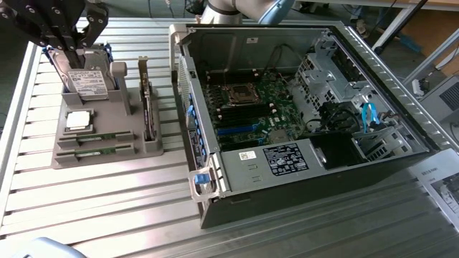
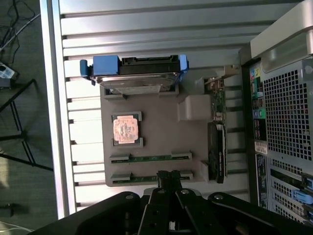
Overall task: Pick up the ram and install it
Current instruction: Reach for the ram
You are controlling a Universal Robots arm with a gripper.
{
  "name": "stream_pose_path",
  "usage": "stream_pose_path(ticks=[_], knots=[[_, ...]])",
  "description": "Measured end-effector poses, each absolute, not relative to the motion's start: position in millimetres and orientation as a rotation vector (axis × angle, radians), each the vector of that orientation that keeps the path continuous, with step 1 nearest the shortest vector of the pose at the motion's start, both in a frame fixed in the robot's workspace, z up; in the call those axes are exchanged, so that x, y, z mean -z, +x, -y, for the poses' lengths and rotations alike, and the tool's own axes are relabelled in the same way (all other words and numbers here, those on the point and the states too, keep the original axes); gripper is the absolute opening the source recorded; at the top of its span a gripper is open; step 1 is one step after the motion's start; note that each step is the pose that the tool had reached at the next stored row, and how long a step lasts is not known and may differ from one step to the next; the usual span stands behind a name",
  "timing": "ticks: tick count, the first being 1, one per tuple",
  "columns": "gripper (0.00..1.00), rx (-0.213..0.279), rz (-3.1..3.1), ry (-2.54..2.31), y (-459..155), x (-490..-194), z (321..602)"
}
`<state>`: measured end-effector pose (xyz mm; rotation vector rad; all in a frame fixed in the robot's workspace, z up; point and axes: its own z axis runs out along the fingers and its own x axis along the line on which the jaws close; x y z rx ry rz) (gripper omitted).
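Observation:
Two ram sticks lie in slots of a grey holder (image 1: 136,148): one ram (image 1: 97,138) (image 2: 150,157) and the other ram (image 1: 93,153) (image 2: 142,176) beside it, thin and green. My gripper (image 1: 61,45) (image 2: 168,177) hangs well above the holder, at the hard-drive end in the exterior view. Its jaws are shut with nothing between them. In the wrist view the closed fingertips overlap the second ram stick. The open computer case (image 1: 373,59) shows the motherboard (image 1: 269,115), with dark memory slots (image 1: 215,105) beside the processor socket (image 1: 244,95).
The holder also carries a hard drive in a blue caddy (image 1: 87,80) (image 2: 134,73), a square processor chip (image 1: 77,121) (image 2: 126,129) and an upright expansion card (image 1: 147,105) (image 2: 216,147). All of it stands on a ribbed metal table (image 1: 107,199). A power supply (image 1: 283,158) and cables (image 1: 369,115) fill the case's near end.

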<state>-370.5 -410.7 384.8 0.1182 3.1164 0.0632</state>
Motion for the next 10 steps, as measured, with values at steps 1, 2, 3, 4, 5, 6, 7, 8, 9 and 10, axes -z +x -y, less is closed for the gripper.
stream_pose_path(ticks=[1,2,3,4,5,6,7,8,9,10], knots=[[0.10,-0.062,-3.116,0.118,-370.5,-384.8,411.7],[0.10,-0.062,-3.116,0.118,-370.5,-384.8,412.9],[0.10,-0.061,-3.116,0.118,-370.5,-384.8,413.9],[0.10,-0.061,-3.116,0.118,-370.5,-384.8,415.0],[0.10,-0.060,-3.116,0.118,-370.5,-384.8,416.0],[0.10,-0.060,-3.116,0.118,-370.5,-384.8,416.9],[0.10,-0.059,-3.116,0.118,-370.5,-384.8,418.2],[0.10,-0.059,-3.116,0.118,-370.5,-384.9,419.1],[0.10,-0.058,-3.116,0.118,-370.5,-384.8,420.0],[0.10,-0.058,-3.116,0.118,-370.5,-384.8,420.7]])
